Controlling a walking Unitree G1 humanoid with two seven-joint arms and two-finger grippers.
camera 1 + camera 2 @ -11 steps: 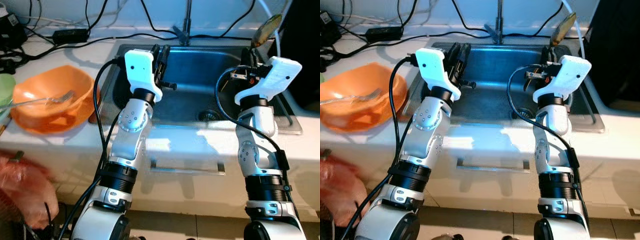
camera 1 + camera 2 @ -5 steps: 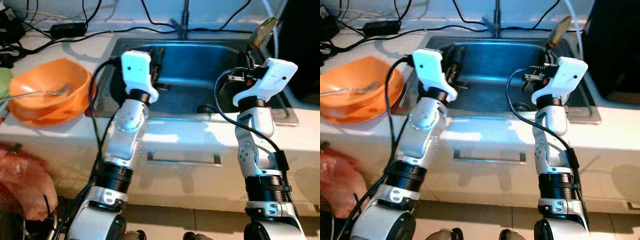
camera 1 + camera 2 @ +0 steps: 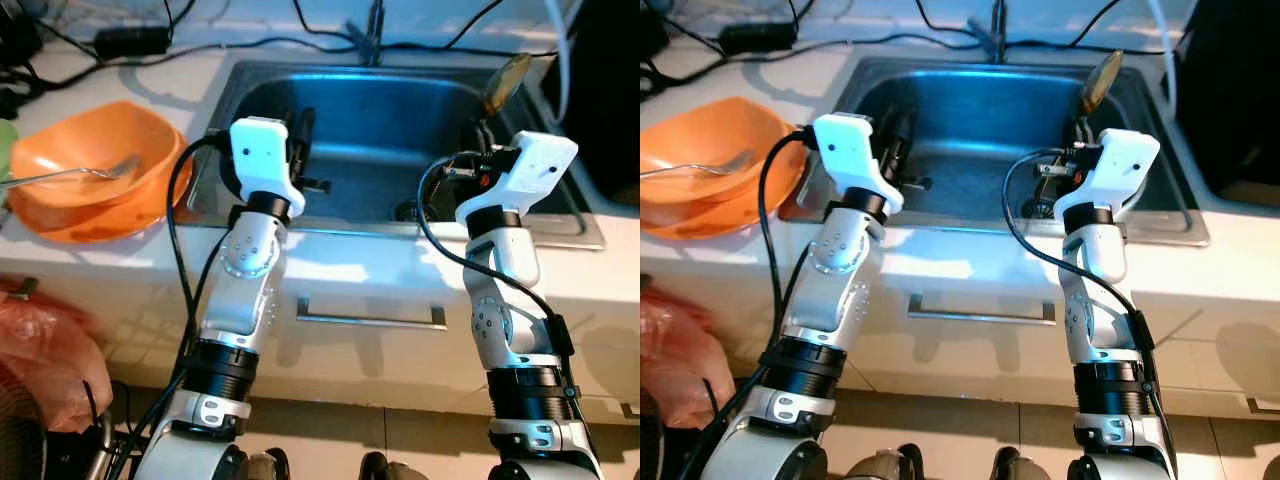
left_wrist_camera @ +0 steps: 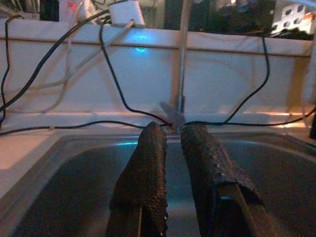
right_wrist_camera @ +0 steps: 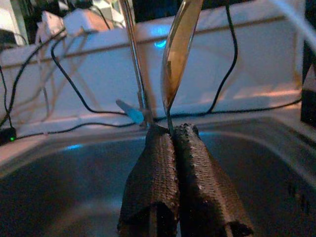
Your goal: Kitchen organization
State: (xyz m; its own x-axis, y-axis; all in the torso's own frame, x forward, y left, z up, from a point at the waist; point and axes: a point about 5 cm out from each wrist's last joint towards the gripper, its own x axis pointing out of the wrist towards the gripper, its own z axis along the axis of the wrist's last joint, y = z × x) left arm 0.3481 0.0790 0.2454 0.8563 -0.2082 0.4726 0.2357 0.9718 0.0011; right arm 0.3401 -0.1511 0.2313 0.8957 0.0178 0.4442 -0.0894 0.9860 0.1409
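Note:
A metal spoon stands upright over the right side of the steel sink, bowl end up. My right gripper is shut on its thin handle, and the spoon bowl rises above the fingertips. My left gripper hovers over the sink's left side, pointing at the back wall. Its fingers are nearly together with nothing between them. An orange bowl with a fork in it rests on the counter left of the sink.
A faucet stands behind the sink, with black cables and a power adapter along the back of the counter. A drawer handle runs below the sink front. A red bag sits low on the left.
The whole view has shifted, so the camera moved and more floor shows below. Both arms now sit nearer the sink's front edge. The spoon stays in my right gripper.

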